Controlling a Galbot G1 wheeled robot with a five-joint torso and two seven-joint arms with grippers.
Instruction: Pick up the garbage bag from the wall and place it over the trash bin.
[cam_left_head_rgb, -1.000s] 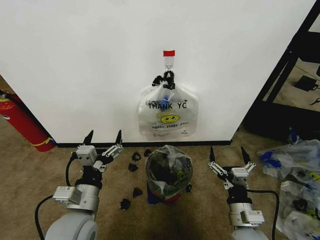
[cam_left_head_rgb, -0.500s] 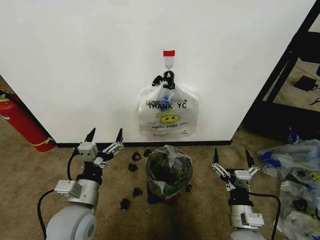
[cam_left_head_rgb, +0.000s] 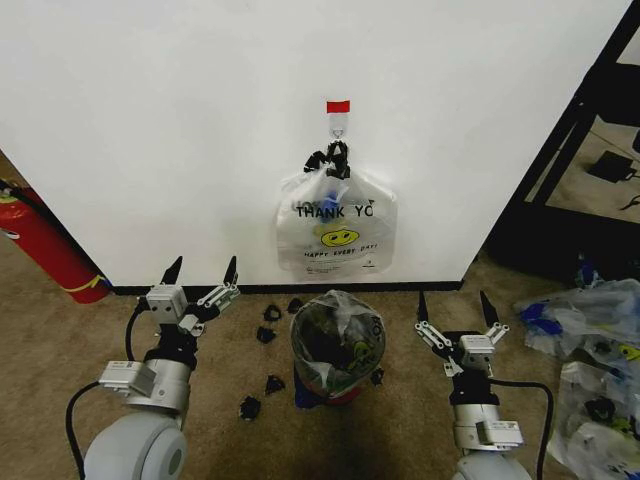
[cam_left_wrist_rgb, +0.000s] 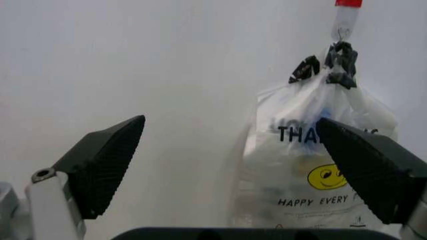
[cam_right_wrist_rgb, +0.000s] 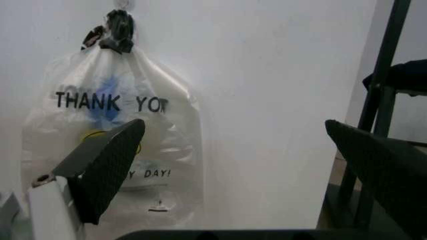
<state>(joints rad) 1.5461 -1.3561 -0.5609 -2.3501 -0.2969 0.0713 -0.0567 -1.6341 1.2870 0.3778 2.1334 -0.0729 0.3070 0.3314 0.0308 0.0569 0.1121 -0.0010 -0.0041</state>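
Observation:
The garbage bag (cam_left_head_rgb: 337, 232) hangs on the wall (cam_left_head_rgb: 200, 130) from a small hook (cam_left_head_rgb: 338, 125) under a red tape strip; it is white with "THANK YOU" print and a yellow smiley. It shows too in the left wrist view (cam_left_wrist_rgb: 313, 165) and the right wrist view (cam_right_wrist_rgb: 113, 130). Below it on the carpet stands the trash bin (cam_left_head_rgb: 337, 345), black mesh with a red base, a clear bag with dark contents bulging from it. My left gripper (cam_left_head_rgb: 201, 272) is open, low at the bin's left. My right gripper (cam_left_head_rgb: 453, 306) is open at the bin's right. Both point at the wall.
A red fire extinguisher (cam_left_head_rgb: 45, 248) leans at the far left by the baseboard. Small black clips (cam_left_head_rgb: 270, 335) lie scattered on the carpet around the bin. A black metal rack (cam_left_head_rgb: 575, 150) stands at the right, with a heap of plastic bags (cam_left_head_rgb: 590, 350) on the floor beside it.
Both grippers have shifted slightly: the left drifted a little left, the right moved left. The bag and bin have not moved.

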